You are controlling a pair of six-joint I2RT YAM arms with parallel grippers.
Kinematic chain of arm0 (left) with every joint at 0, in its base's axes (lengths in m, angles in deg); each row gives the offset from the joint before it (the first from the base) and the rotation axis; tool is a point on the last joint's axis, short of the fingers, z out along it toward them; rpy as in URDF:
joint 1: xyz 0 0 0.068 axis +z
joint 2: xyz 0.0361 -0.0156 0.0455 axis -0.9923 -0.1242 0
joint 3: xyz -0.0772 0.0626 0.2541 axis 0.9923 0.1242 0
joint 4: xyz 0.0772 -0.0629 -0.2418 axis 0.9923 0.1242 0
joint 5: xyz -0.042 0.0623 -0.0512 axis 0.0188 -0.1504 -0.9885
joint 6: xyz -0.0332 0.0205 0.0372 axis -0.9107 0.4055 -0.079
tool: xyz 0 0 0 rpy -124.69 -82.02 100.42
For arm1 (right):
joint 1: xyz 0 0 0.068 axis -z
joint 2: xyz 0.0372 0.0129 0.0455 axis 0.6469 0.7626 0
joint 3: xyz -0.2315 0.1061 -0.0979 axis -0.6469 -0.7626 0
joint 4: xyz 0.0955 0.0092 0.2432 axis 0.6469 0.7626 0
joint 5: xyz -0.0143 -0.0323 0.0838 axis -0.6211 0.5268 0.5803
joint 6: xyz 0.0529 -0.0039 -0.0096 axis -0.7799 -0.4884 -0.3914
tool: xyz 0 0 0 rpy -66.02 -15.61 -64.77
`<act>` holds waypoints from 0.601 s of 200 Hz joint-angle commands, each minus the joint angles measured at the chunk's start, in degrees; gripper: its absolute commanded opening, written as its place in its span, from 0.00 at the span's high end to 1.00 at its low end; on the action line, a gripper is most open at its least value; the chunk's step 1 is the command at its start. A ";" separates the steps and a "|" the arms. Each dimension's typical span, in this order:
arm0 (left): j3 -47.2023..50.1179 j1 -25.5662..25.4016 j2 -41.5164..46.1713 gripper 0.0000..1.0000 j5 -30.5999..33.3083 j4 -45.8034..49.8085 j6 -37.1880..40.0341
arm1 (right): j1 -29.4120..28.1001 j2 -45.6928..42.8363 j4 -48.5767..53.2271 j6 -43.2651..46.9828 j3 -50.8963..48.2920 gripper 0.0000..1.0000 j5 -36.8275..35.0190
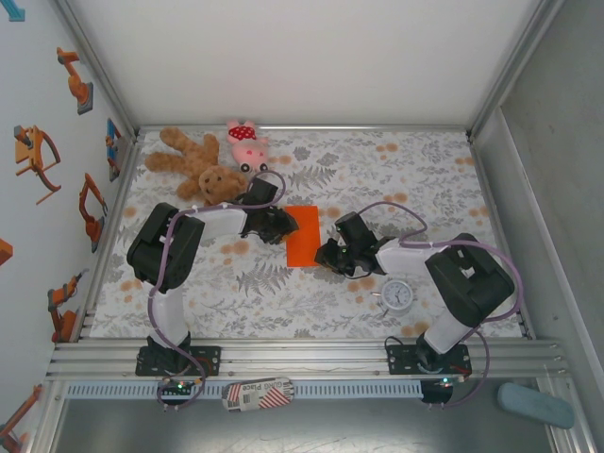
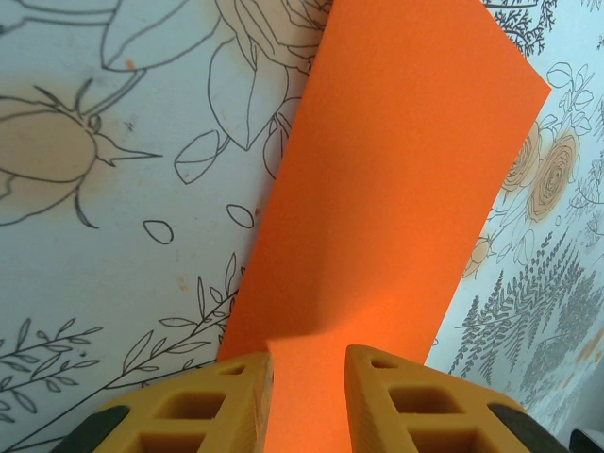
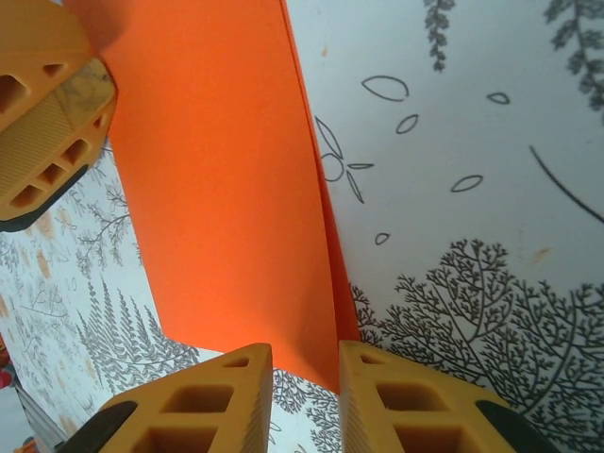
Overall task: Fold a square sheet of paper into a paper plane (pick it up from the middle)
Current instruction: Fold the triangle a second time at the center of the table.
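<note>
Square sheet of paper: bright orange, folded double into rectangle, flat on table centre.

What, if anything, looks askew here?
The square sheet of paper is folded in half, but its layers mismatch: near the right pincer, a thin orange sliver of one layer sticks out past the other's edge.

The left arm and right arm share one build: white links between bulky black joint housings, with lilac cables looping behind each gripper down to black bases. On the left gripper and right gripper, the fingers are moulded orange-yellow plastic, blunt wedges hollowed with rectangular cells, finely ribbed on the inner faces and black at the outer rear corners.
</note>
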 commanded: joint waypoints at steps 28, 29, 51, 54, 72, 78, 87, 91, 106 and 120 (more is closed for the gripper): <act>2.92 -0.17 -4.14 0.71 3.65 9.04 -0.17 | -0.41 -2.10 -1.90 -0.41 -1.05 0.76 -1.43; 2.94 -0.17 -4.14 0.71 3.67 9.05 -0.18 | -0.41 -2.10 -1.93 -0.42 -1.05 0.76 -1.47; 2.91 -0.15 -4.10 0.71 3.50 8.98 -0.09 | -0.41 -1.36 -2.28 -1.06 -0.49 0.77 -1.82; 2.90 -0.14 -4.06 0.72 3.51 8.96 -0.04 | -0.41 -1.21 -2.47 -1.12 -0.40 0.77 -1.92; 2.92 -0.17 -3.88 0.72 3.50 9.00 0.07 | -0.41 -0.47 -3.17 -2.15 -0.13 0.77 -2.12; 2.88 -0.15 -3.75 0.71 3.50 8.96 0.12 | -0.40 -0.29 -3.27 -2.42 0.02 0.77 -2.29; 2.86 -0.14 -3.72 0.71 3.47 9.00 0.15 | -0.41 -0.04 -3.27 -2.76 0.17 0.78 -2.38; 2.90 -0.17 -3.70 0.72 3.48 8.97 0.17 | -0.41 0.08 -3.27 -2.80 0.27 0.79 -2.56; 2.91 -0.17 -3.65 0.72 3.45 8.97 0.26 | -0.45 0.39 -3.02 -3.31 0.52 0.79 -2.89; 2.86 -0.21 -3.61 0.72 3.49 8.96 0.41 | -0.41 0.63 -2.44 -3.32 0.88 0.80 -3.27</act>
